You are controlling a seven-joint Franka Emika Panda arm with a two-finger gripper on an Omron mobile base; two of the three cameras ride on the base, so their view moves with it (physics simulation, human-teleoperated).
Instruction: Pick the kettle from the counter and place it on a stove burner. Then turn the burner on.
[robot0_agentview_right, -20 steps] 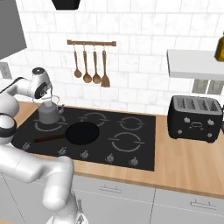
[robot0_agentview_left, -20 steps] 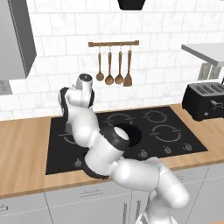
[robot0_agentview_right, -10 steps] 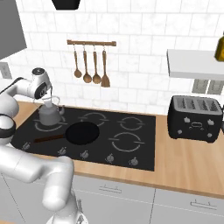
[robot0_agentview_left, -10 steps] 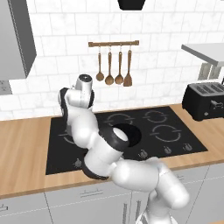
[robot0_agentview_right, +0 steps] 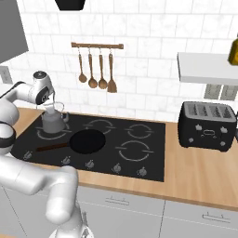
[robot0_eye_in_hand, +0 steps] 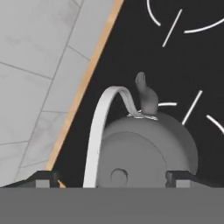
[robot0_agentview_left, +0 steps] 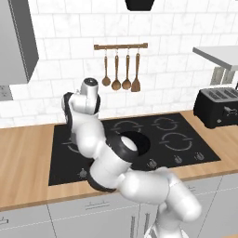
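Kettle [robot0_agentview_right: 53, 122] is seated on the far-left stove burner [robot0_agentview_right: 45, 135] of the cooktop, on the surface [robot0_agentview_right: 200, 172]. Pincer [robot0_eye_in_hand: 113, 177] is spread either side of the handle, pinching nothing; placement judged complete, burner knob not yet turned.

Bright, even rendered light, soft shadows, no glare, slight coarse pixelation.

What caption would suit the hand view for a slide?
Looking down on the kettle standing on the black cooktop, its arched handle between wide-open jaws.
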